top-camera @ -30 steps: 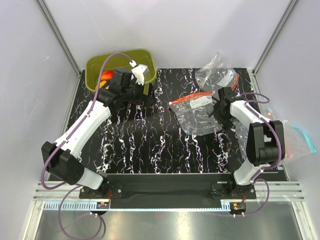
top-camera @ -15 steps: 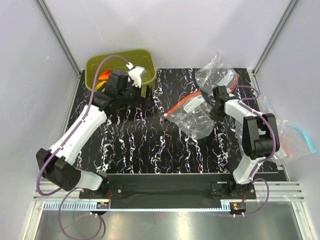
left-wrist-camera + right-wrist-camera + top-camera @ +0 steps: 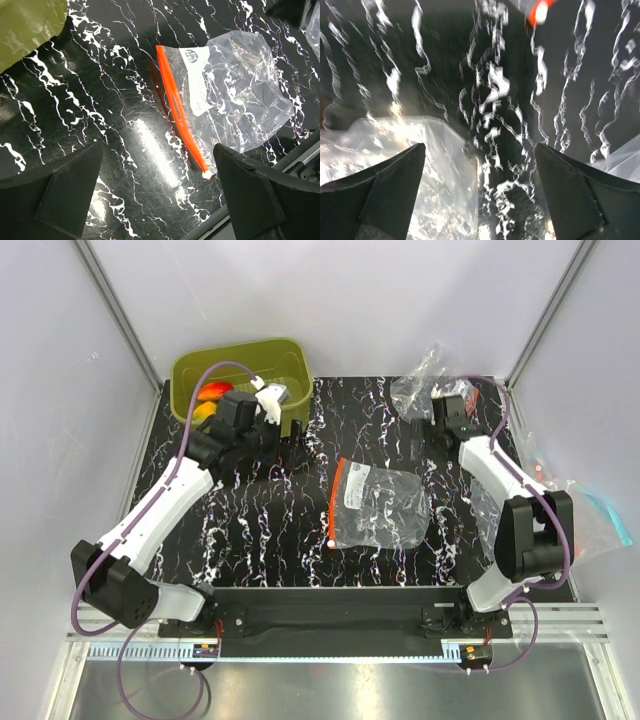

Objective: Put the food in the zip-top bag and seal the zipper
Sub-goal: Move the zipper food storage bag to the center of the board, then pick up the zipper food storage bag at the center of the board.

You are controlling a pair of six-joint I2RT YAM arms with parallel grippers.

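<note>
**Bag flat mid-table, both claws wide and holding nothing**

Zip-top bag (image 3: 385, 505) lies flat near the middle of the black, white-veined table (image 3: 260, 540). It touches neither arm. A stretch of bare marbled top separates it from the olive-green basket (image 3: 240, 358) at the far left corner. Its near edge sits close to the table's front edge. White walls (image 3: 60, 420) close in on left and right.

Bag is clear, thin and crinkled, with glare on its folds. The red zipper (image 3: 180, 122) runs straight down its left side and has a small white tab at the near end. Cannot tell whether the strip is pressed shut. A white printed label (image 3: 200, 85) sits just inside the zipper.

Red tomato (image 3: 212, 392) and orange piece (image 3: 204, 412) sit in the basket's left end, touching each other.

Left gripper (image 3: 160, 195) hangs beside the basket above the marbled top. Its fingers are spread wide with nothing between them.

Right gripper (image 3: 480, 190) is at the far right, above a crumpled clear bag (image 3: 428, 390). Its fingers are also spread wide and grip nothing. That view is blurred.

Another clear bag (image 3: 590, 525) with a light-blue strip lies off the table's right edge.
</note>
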